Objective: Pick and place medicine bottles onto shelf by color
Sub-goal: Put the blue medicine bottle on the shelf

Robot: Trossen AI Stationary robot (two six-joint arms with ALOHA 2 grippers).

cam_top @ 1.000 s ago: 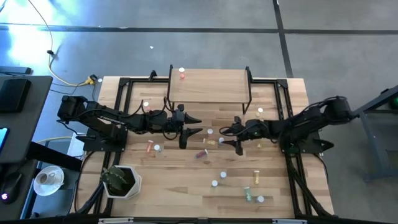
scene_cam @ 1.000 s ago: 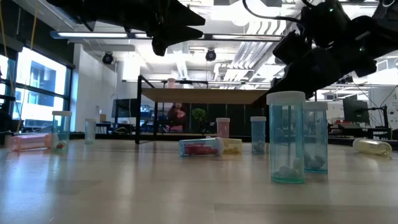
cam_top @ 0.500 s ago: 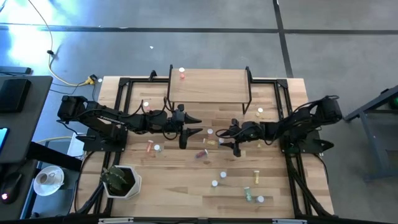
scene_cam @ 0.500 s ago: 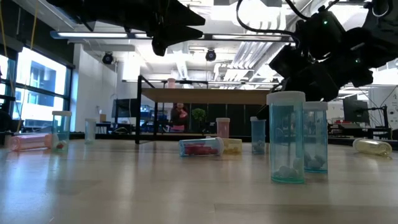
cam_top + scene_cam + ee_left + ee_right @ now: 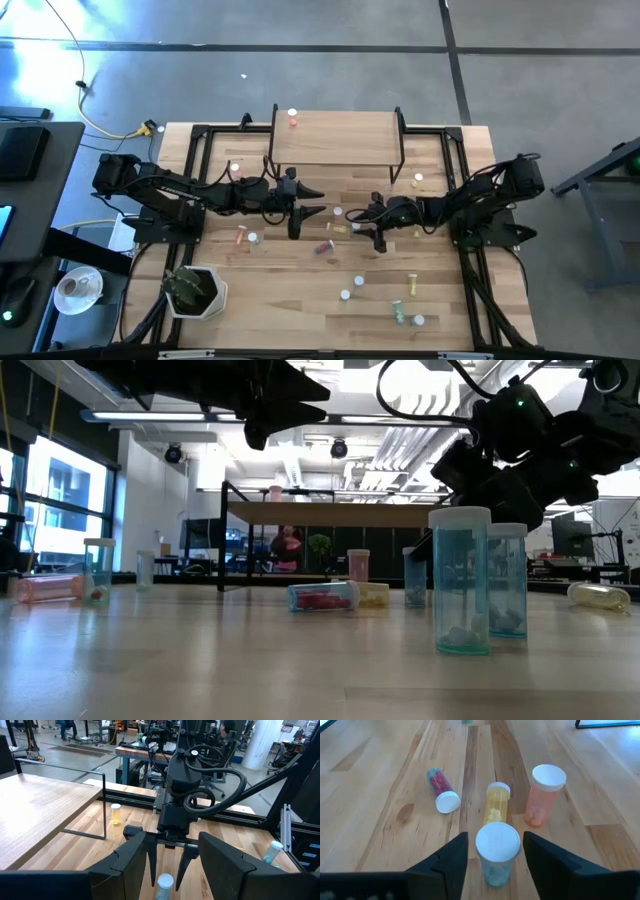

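Observation:
My right gripper [image 5: 496, 865] is open and low over the table's middle. Its fingers stand on either side of an upright blue bottle with a white cap [image 5: 497, 842], apart from it; the bottle also shows in the high view [image 5: 357, 226]. Just beyond lie a yellow bottle [image 5: 496, 805] and a red bottle [image 5: 440, 790] on their sides, and a pink bottle [image 5: 542, 795] stands upright. My left gripper [image 5: 315, 201] is open and empty, hovering in front of the shelf [image 5: 337, 140]. One pink bottle [image 5: 293, 118] stands on the shelf's far left corner.
Several bottles are scattered at the front right [image 5: 400, 300], two at the left [image 5: 246, 238], and others near the shelf's legs [image 5: 418, 181] [image 5: 234, 168]. A white pot with a plant [image 5: 195, 290] stands at the front left. Two blue bottles [image 5: 460, 580] stand close to the low camera.
My right gripper has gone down and a little toward the table's left edge, closing in on the blue bottle, with its arm folding in. Its fingers have closed a little.

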